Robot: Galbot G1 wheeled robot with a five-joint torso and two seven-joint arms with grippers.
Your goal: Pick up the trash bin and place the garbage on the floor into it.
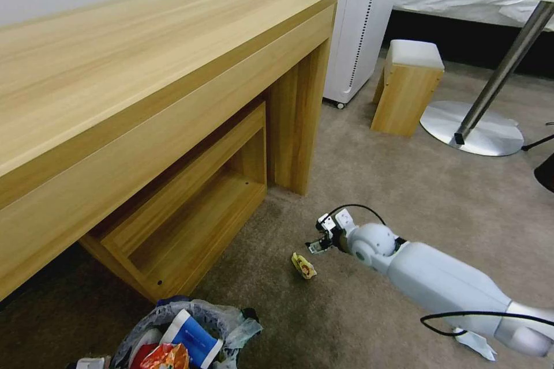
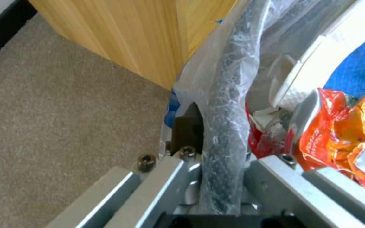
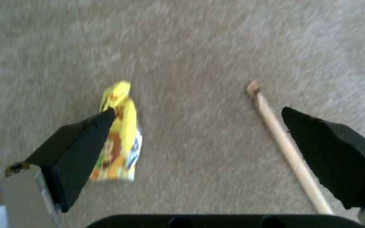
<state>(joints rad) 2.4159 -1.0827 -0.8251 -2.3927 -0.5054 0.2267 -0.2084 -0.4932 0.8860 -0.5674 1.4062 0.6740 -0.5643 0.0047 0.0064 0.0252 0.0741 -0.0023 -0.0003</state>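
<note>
Head view: the trash bin (image 1: 190,334) sits low at the near edge of the carpet (image 1: 404,184), just in front of the wooden desk (image 1: 144,86) and its open lower shelf, already stuffed with a blue-white carton (image 1: 193,337) and an orange wrapper (image 1: 167,356). Out on open carpet beyond the desk's corner leg lies a yellow scrap (image 1: 303,266), with the right gripper (image 1: 318,244) hanging just beside it at the end of the outstretched white arm.

Left wrist view: the left gripper (image 2: 222,177) is clamped on the bin's dark rim through the crinkly plastic bag (image 2: 227,95); the orange wrapper and a white slipper (image 2: 301,79) are packed inside. That film is slick, so the hold should probably stay on the stiff rim, not on loose bag.

Right wrist view: the right gripper's black pads (image 3: 79,148) stand wide apart above the carpet, the yellow scrap beside one pad and a thin wooden stick (image 3: 284,142) beside the other. The scrap looks light, flat and crumply, likely best pinched across its narrow middle; the stick is rigid, thin and apt to roll, so take it mid-length
</note>
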